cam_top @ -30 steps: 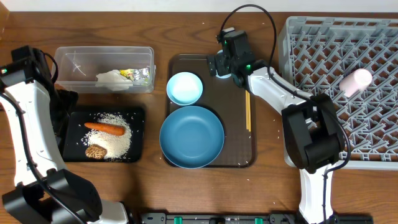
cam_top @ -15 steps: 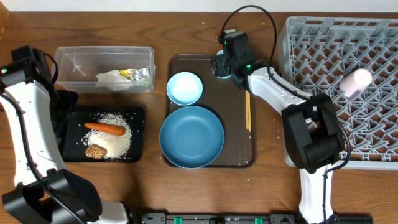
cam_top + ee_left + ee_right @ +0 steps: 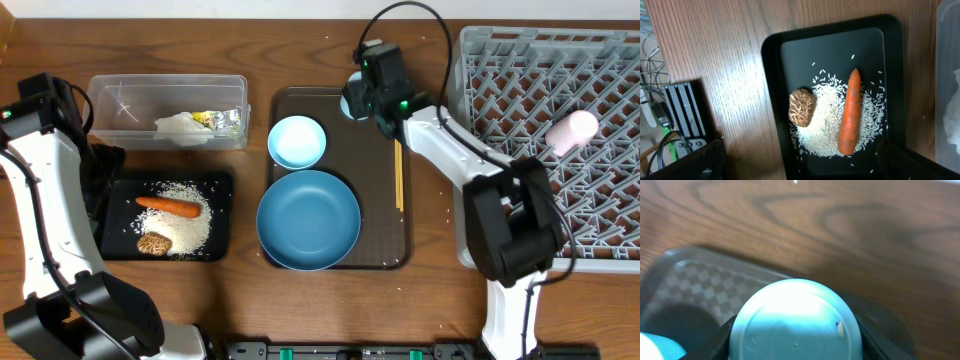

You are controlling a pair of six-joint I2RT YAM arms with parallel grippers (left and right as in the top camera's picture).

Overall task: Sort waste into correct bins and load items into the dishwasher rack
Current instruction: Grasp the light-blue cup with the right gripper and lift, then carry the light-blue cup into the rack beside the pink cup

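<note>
**Wooden table [image 3: 240, 300]: light-blue cup [image 3: 795, 320] clasped**

Grey dishwasher rack [image 3: 600, 200] is seen at the right. Left of the brown tray [image 3: 385, 240], the black tray [image 3: 772, 100] is overhung by the left gripper [image 3: 800, 167], spread wide. At the brown tray's back edge the cup is pinched from both sides by the right gripper [image 3: 352, 102].

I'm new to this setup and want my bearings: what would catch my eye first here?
The large grey plastic dishwasher rack fills the right side, with a pale pinkish-white cup lying in it. Mid-table, a large blue round plate sits on a brown tray, at whose far edge the right gripper grips a light-blue cup. On the left, an orange carrot lies on white rice in a shallow black tray.
</note>
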